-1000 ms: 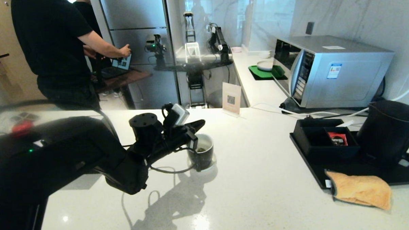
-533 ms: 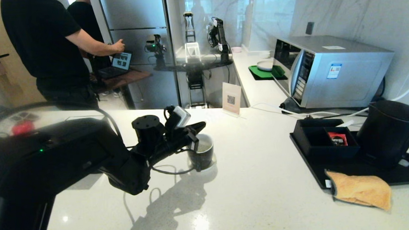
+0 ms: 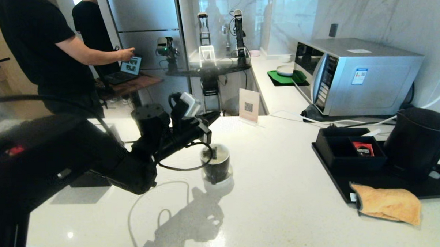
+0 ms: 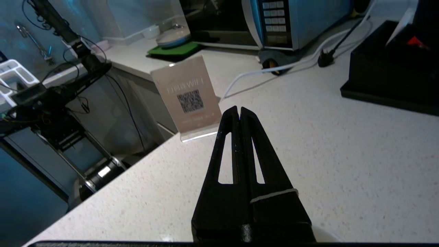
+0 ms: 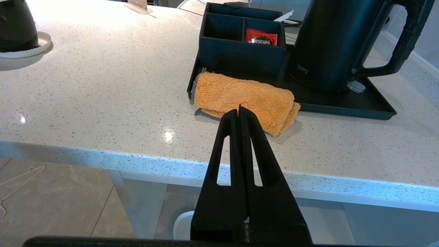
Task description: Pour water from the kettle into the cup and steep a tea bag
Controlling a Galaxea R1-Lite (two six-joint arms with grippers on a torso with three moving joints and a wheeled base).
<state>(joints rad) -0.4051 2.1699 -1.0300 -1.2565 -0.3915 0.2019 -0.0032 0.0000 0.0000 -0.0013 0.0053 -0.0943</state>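
Steeping judged in hand: left gripper (image 3: 213,118) pressed together above cup (image 3: 216,163), string seemingly pinched. Next: tea bag lifted out, arm cleared without tipping cup.

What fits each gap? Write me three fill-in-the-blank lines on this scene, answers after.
1. The kettle stands on a black ____.
2. The orange towel lies in front of the box holding a ____ sachet.
3. The left gripper hovers above the ____, jaws shut.

Answers: tray; red; cup

head cam overlooks counter (image 3: 281,194), wrist cams low, fwd
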